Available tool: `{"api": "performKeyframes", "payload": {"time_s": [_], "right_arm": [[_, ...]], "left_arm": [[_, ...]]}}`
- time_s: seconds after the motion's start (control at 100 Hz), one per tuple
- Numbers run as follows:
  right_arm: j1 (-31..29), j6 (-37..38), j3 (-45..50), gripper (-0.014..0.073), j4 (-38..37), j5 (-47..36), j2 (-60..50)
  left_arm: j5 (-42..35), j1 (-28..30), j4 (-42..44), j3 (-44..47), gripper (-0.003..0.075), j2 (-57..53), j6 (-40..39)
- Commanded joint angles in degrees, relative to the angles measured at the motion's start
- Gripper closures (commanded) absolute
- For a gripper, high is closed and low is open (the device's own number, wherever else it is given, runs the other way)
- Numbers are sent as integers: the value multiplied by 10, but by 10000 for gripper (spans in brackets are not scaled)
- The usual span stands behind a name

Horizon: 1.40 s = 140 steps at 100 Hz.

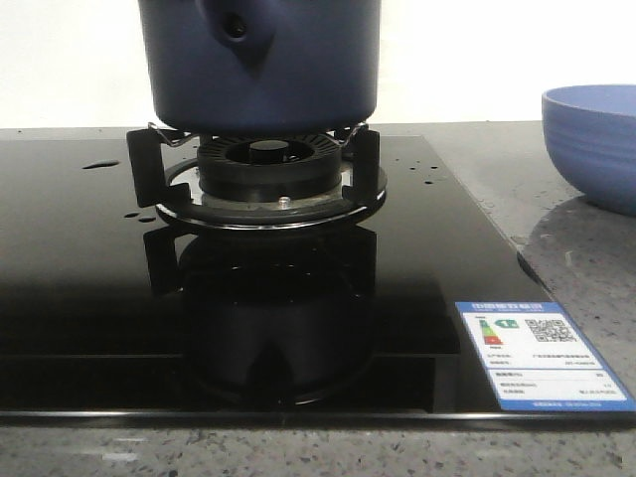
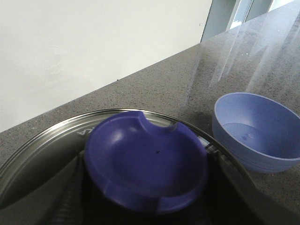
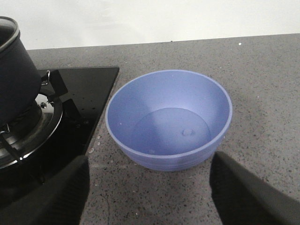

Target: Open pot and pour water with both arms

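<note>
The pot (image 1: 258, 65) sits on the burner (image 1: 260, 164), the left gripper (image 2: 140, 215) apparently pinching its lid (image 2: 146, 166) in the opening step, while the right gripper (image 3: 150, 206) hangs spread before the bowl (image 3: 169, 119); next, lid aside, pour there.

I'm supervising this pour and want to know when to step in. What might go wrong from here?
1. The pot is far larger than the bowl beside the hob, so a tipped stream may overshoot onto the counter.
2. Drops already lie on the glossy hob; more spilling could make it slippery.
3. The lid has a wide notched knob; it might slip when lifted.
</note>
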Motion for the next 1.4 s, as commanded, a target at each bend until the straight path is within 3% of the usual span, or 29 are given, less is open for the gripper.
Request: {"api": "performKeyframes", "payload": {"time_s": [0.0, 0.28, 0.62, 0.78, 1.02, 1.28, 1.39], "right_arm": [[-1, -6, -29, 108, 3, -27, 14], [-2, -6, -126, 109, -10, 56, 122], [-3, 58, -295, 109, -77, 151, 326], [-41, 61, -363, 109, -83, 188, 424], [-109, 49, -385, 149, -83, 220, 515], [-119, 29, -385, 151, -51, 227, 580], [-119, 29, -385, 232, -50, 225, 598]], "left_arm": [[-2, -4, -37, -32, 381, -35, 3], [-48, 9, -17, -55, 381, -67, 3], [-26, 124, -24, -55, 381, -105, 0], [1, 178, -26, -55, 381, -113, -1], [32, 229, -38, -55, 382, -113, -1], [31, 236, -37, -55, 382, -113, -1], [29, 236, -37, -55, 382, -113, -1]]}}
